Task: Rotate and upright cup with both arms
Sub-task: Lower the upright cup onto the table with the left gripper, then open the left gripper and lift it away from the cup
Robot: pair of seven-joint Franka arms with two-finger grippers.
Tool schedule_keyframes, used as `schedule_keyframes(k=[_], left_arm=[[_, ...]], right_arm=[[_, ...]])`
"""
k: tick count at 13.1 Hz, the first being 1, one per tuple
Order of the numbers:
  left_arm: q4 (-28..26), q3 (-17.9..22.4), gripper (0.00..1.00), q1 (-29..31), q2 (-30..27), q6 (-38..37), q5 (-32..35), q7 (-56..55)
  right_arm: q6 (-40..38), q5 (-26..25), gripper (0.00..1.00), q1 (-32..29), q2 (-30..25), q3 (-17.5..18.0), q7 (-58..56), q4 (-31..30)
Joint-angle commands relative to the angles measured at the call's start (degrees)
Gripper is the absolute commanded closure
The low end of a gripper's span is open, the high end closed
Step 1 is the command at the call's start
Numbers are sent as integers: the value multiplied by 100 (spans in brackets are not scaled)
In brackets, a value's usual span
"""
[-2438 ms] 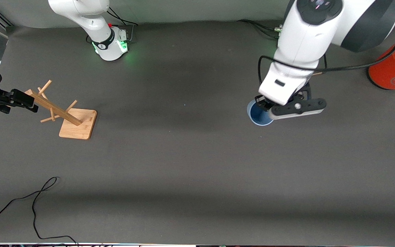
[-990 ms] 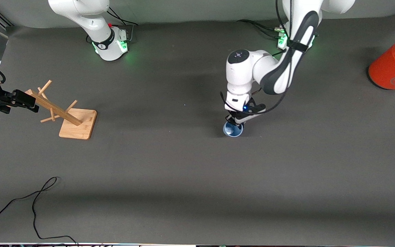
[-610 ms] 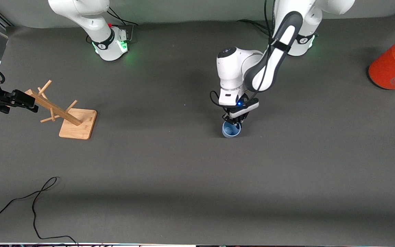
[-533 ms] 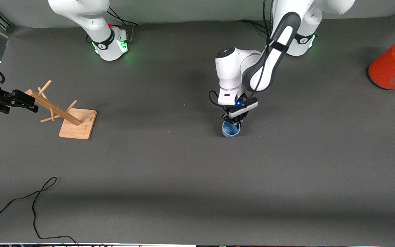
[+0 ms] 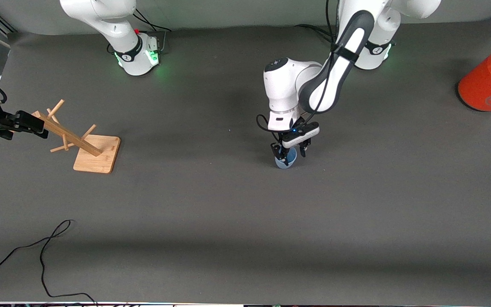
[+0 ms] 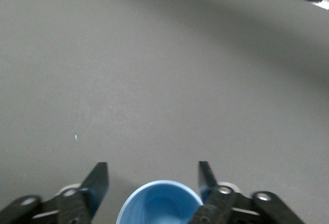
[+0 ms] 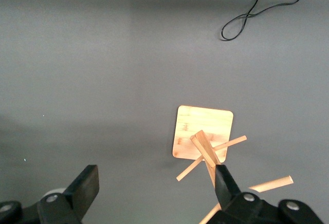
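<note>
The right gripper (image 5: pixel 24 125) waits with jaws spread above the wooden rack (image 5: pixel 84 145), probably kept clear of the work. In the middle of the table the cup (image 5: pixel 284 162) stands mouth up, and the left gripper (image 5: pixel 289 152) is over it with fingers apart, not squeezing. No readable writing on the orange cylinder (image 5: pixel 486 83)

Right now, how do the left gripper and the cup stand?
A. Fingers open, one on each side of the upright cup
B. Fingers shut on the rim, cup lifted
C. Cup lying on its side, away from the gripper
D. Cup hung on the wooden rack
A: the left gripper has its fingers spread, with the cup standing mouth-up on the table between them.
</note>
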Motion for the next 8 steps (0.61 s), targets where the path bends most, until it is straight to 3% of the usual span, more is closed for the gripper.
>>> schedule_keyframes(k=[1,3,5,8], left_arm=[[528,16,0,184,-416,-822,-1482,1908],[1457,43,0,490,-426,-1953,-2600,3560],[2251,43,0,1008,-435,-3019,-3279,4969],[2491,43,0,2123,-934,-3681,-3990,6832]], right_arm=[[-14,-2,0,34,-78,-39,-118,-42],[-14,-2,0,34,-69,-39,-127,-33],[-14,-2,0,34,-69,-39,-118,-33],[-6,-2,0,34,-69,-39,-118,-33]])
